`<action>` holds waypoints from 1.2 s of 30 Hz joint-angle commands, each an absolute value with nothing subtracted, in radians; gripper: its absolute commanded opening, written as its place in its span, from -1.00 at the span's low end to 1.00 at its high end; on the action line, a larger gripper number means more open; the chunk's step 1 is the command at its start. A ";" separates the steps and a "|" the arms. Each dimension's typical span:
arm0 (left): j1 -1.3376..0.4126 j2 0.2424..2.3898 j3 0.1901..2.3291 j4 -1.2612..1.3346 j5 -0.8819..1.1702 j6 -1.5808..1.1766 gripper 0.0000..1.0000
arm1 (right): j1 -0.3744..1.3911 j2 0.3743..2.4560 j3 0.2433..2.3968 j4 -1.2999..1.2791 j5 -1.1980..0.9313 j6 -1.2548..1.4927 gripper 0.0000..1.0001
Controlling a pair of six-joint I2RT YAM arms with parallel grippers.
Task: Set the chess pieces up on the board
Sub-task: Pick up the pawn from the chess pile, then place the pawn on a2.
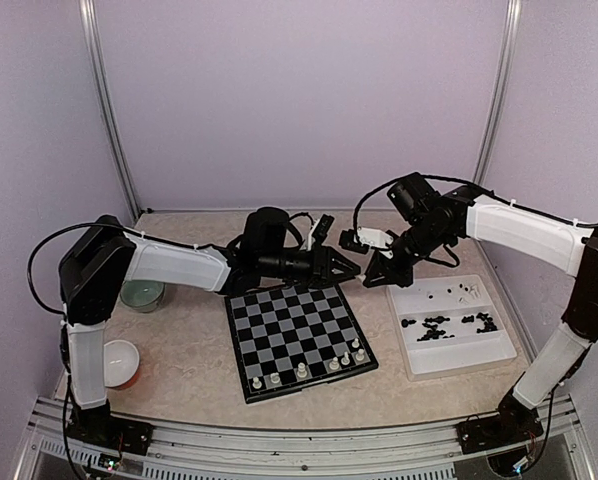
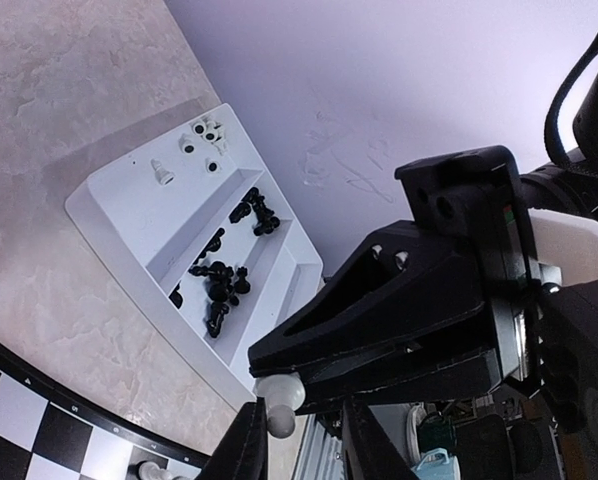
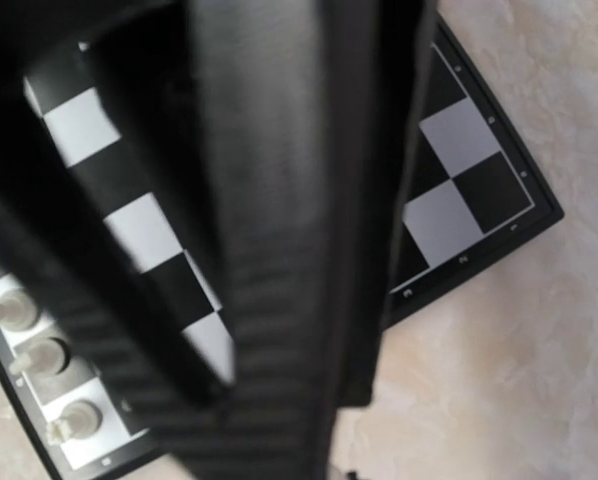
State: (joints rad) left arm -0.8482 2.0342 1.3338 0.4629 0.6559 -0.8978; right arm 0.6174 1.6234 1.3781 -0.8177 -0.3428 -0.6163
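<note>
Top external: beige tabletop (image 1: pixel 189 350), lilac walls (image 1: pixel 299 100); right gripper (image 2: pixel 264 368) pinches white pc (image 2: pixel 279 402), left gripper (image 2: pixel 304 425) half-open round it.

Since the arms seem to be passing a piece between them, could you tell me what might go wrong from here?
The white piece held by the right gripper sits off-centre in the left gripper, so it may slip and fall. The grippers meet closely near the far corner of the board and could collide.

Lavender walls (image 1: pixel 299 100), metal corner posts (image 1: pixel 110 110), beige marbled tabletop (image 1: pixel 179 370), soft even light.
</note>
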 commanded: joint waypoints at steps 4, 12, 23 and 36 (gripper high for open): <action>-0.854 2.057 1.365 0.476 0.675 -0.905 -0.59 | 0.626 1.633 1.409 -0.817 -0.342 -0.611 -0.99; -0.852 2.068 1.388 0.458 0.676 -0.897 -0.84 | 0.626 1.615 1.409 -0.826 -0.355 -0.614 -0.99; -0.776 1.914 1.267 0.453 0.623 -0.856 -1.00 | 0.624 1.575 1.305 -0.805 -0.351 -0.621 -0.97; -0.772 1.607 1.138 -0.187 0.335 -0.469 -1.00 | 0.612 1.587 1.298 -0.817 -0.392 -0.618 -0.95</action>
State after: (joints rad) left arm -0.7422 1.7184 1.1263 0.1841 0.5083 -0.7021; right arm 0.6167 1.6058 1.3025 -0.8043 -0.3714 -0.6163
